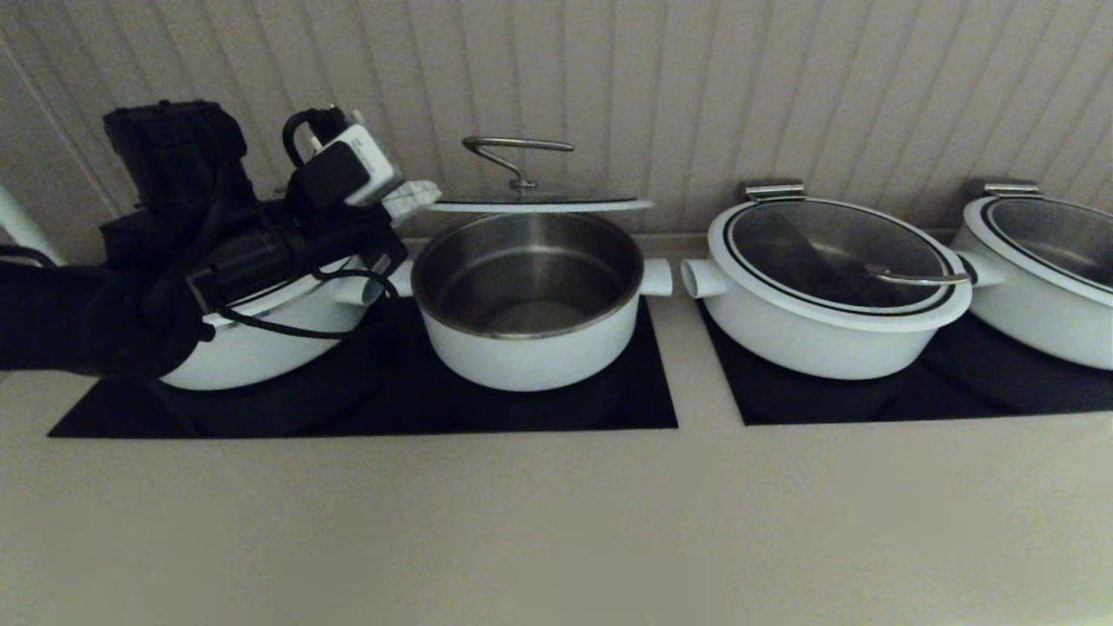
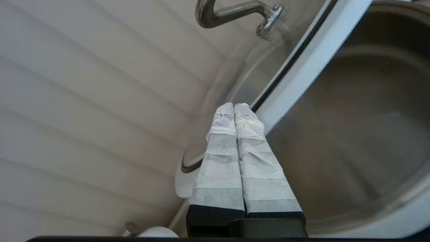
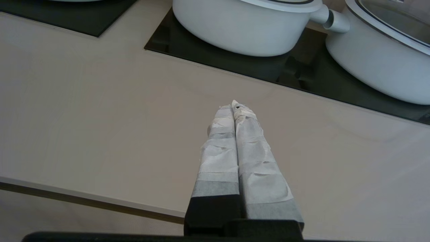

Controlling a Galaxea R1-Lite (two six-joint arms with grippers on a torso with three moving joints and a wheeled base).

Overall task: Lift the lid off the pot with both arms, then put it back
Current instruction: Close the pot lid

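While the lid (image 1: 539, 203) is tilted up over the back of the open pot (image 1: 530, 300), the views read as follows.
Head view, lid: held clear of the pot's rim, near the bench's (image 1: 556, 513) back edge, its steel handle up.
Head view, left gripper (image 1: 416, 198): at the lid's left rim, jaws closed on it.
Head view, pot: on the left black mat (image 1: 365, 409), left of centre.
Head view, other pots: a lidded wide pot (image 1: 835, 287) stands on the right mat.
Left wrist view, left gripper (image 2: 234, 107): taped jaws pressed together on the lid's (image 2: 302, 64) white ring, the pot's (image 2: 356, 134) steel inside beyond.
Right wrist view, right gripper (image 3: 234, 107): jaws closed on nothing, hovering over the bench's (image 3: 100, 117) bare front part, apart from the lid.
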